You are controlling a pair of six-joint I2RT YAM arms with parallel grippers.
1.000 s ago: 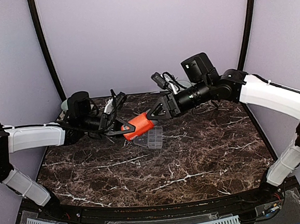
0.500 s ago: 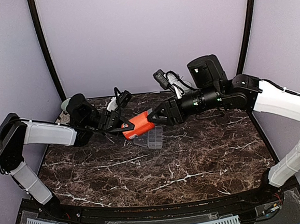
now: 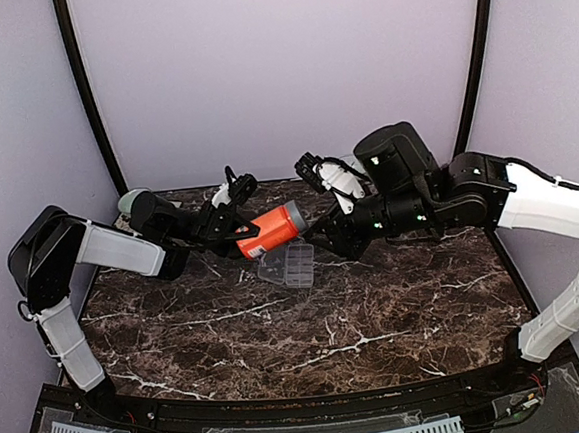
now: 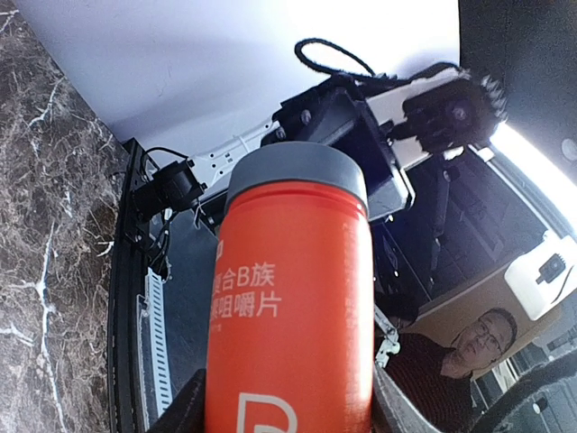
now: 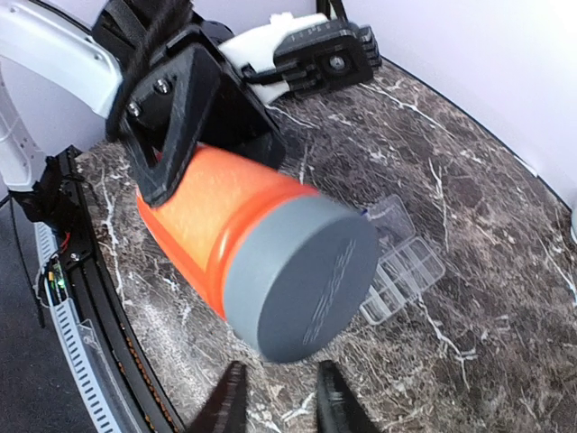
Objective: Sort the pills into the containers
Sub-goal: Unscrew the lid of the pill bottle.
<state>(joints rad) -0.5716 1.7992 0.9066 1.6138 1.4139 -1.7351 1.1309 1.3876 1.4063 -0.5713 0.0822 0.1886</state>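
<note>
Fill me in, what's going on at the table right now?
The left gripper holds the orange bottle in the air above the clear organiser box. Its grey cap is on and faces the right gripper, which is open just short of it, holding nothing. The box lies open on the table.

Clear-plastic organiser box (image 3: 291, 266), glossy marble table (image 3: 377, 310)
</note>
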